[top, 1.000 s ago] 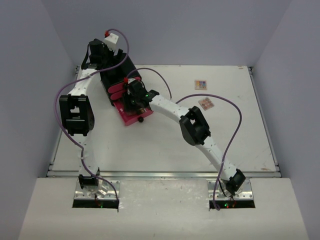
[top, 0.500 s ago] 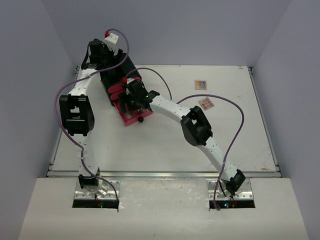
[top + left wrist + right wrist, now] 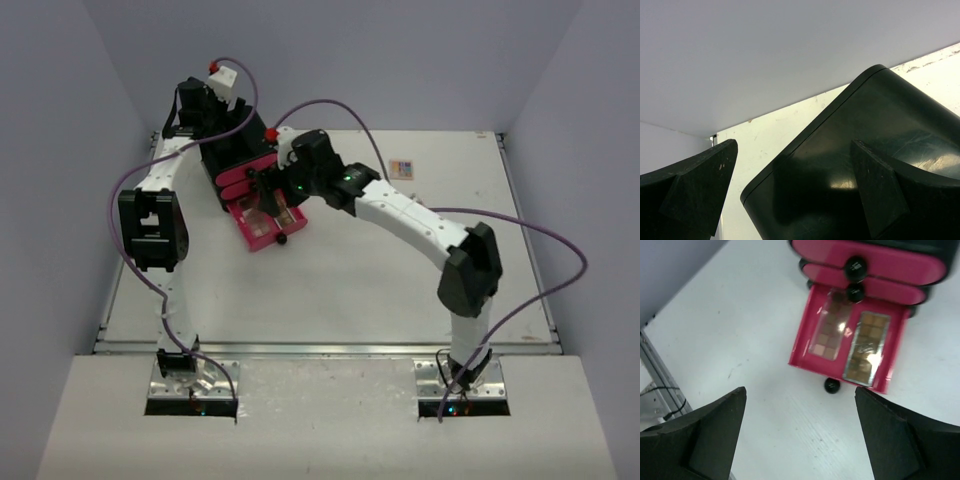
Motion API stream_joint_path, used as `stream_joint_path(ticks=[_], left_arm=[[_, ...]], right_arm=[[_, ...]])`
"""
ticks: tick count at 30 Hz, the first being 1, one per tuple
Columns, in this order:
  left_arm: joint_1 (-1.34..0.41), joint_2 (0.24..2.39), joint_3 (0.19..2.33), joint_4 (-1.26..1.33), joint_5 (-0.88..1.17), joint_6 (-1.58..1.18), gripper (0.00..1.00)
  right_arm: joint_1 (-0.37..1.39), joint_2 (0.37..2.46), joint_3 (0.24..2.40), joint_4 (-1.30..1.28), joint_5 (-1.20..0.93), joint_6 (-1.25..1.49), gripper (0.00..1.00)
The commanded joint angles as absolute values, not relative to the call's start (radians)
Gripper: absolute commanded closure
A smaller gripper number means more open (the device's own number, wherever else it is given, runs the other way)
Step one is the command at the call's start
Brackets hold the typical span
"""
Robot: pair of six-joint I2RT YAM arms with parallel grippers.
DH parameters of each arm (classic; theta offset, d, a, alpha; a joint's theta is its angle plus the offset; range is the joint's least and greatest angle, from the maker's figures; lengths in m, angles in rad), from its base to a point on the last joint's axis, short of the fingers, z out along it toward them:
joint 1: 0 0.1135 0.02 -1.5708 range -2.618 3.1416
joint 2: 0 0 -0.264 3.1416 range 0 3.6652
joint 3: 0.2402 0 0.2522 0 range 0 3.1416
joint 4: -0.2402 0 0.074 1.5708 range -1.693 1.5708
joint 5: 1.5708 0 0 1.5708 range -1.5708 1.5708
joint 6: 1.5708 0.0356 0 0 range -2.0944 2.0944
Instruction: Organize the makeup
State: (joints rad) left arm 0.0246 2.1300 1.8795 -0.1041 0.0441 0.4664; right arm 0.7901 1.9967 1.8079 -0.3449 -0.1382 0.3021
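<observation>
Right wrist: right tool [image 3: 800,402] hung released over drawer [image 3: 801,345] of palettes [image 3: 866,347].
Next move likely meant fetching the far palette [image 3: 401,168]; left tool [image 3: 794,147] gaped.

Three palettes in view: one pink-swatch palette [image 3: 827,330] and one tan palette [image 3: 866,346] side by side in the one open drawer [image 3: 801,337], one multicolour palette [image 3: 401,168] on the table [image 3: 400,290]; one black chest [image 3: 235,148], two closed drawer fronts [image 3: 900,267], three round black knobs [image 3: 855,266].
</observation>
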Motion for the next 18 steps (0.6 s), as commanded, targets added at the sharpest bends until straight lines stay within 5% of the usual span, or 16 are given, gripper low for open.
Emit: stream_joint_path(ticks=[1, 9, 12, 18], left_arm=[[0.019, 2.181, 1.856, -0.307, 0.04, 0.483, 0.04], [0.02, 2.174, 1.86, -0.313, 0.044, 0.483, 0.04], [0.019, 2.169, 1.859, -0.314, 0.041, 0.484, 0.04], [0.018, 2.163, 1.859, -0.316, 0.041, 0.486, 0.04]], right_arm=[[0.582, 1.738, 1.575, -0.429, -0.019, 0.259, 0.07], [0.169, 1.726, 1.375, -0.563, 0.001, 0.287, 0.05], [0.12, 1.793, 1.408, -0.576, 0.172, 0.217, 0.02], [0.092, 1.955, 1.507, -0.559, 0.145, -0.042, 0.01]])
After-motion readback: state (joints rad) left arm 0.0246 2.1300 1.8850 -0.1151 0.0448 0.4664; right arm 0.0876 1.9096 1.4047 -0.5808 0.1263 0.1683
